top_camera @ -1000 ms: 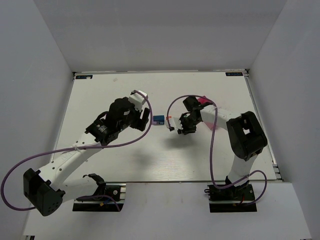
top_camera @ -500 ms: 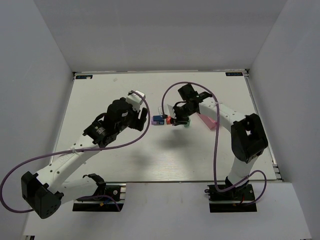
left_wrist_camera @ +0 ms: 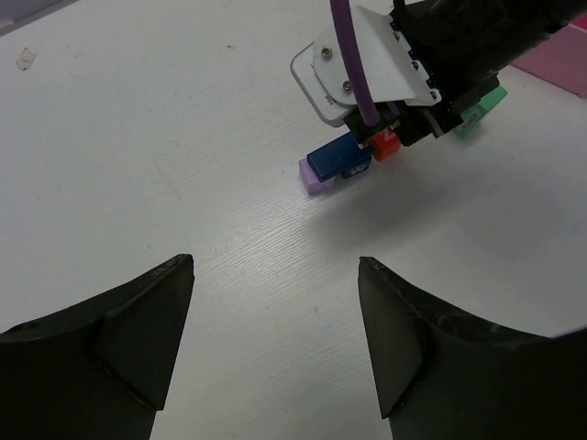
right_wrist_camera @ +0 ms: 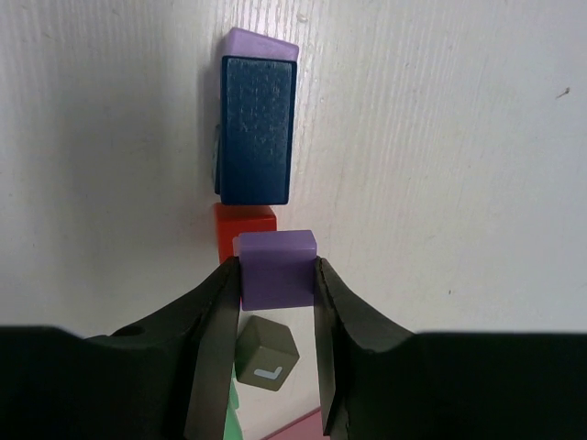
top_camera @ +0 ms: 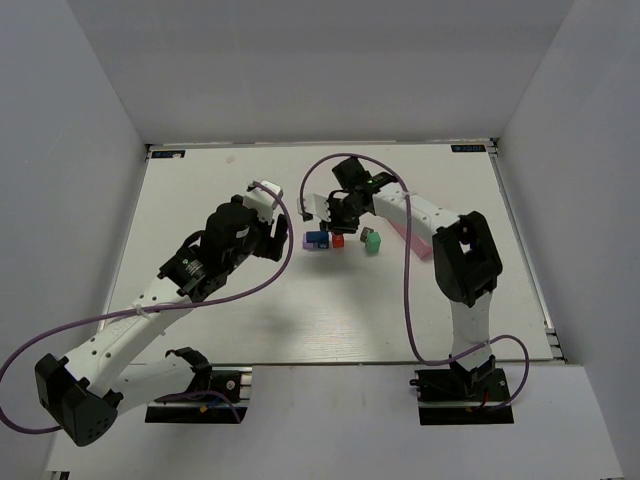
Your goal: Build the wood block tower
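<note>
My right gripper is shut on a lilac cube, which it holds over a red block. Whether the two touch cannot be told. Just beyond the red block, a blue brick lies on top of a lilac brick. In the top view the right gripper hovers over this group: blue brick, red block, green block. My left gripper is open and empty, left of the group. Its view shows the blue brick.
A dark olive cube with a white mark and a green block lie under my right gripper. The pink tray lies right of the blocks and shows in the left wrist view. White walls enclose the table.
My right gripper has swung left and away from the arm bases, carrying the lilac cube over the blocks. The green block has come into view. My left gripper has drawn back slightly left.
</note>
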Controlling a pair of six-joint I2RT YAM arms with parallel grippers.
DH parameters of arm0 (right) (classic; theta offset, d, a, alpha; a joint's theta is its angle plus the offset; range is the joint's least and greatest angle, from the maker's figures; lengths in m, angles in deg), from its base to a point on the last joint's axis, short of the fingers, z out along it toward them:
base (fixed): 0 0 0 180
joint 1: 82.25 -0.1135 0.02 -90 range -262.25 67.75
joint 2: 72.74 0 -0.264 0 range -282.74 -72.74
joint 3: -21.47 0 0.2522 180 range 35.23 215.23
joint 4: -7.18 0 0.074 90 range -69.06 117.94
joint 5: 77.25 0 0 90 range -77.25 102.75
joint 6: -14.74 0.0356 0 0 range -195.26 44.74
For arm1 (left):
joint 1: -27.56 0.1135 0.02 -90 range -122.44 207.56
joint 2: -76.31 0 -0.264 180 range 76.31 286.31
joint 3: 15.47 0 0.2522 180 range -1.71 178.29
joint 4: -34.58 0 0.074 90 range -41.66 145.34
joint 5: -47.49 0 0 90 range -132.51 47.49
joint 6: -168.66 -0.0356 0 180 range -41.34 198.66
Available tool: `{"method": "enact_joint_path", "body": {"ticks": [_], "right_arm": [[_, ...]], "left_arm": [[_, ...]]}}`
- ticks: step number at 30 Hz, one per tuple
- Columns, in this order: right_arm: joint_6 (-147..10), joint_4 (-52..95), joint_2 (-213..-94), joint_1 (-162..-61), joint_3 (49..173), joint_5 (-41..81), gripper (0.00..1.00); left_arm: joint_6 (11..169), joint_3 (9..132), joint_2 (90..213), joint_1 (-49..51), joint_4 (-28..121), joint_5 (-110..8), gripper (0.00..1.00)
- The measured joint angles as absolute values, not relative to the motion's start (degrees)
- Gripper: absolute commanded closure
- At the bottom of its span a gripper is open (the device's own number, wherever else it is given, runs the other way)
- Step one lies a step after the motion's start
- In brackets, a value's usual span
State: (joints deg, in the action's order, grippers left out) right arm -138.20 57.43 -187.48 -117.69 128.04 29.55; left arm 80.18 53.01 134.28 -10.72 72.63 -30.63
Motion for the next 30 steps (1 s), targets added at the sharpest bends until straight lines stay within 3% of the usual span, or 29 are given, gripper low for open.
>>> {"method": "enact_joint_path", "body": {"ticks": [24, 30], "right_arm": [[-137.19, 59.38, -192.12, -118.28, 129.64, 26.99, 0.88], [-137.17, 59.46, -192.16, -118.33, 130.05, 26.77, 0.82]], "left_arm": [[80.18, 52.99, 134.28, -10.72, 72.63, -29.97, 0.16], [80.18, 52.99, 134.28, -10.72, 72.65, -29.86, 0.16]]}}
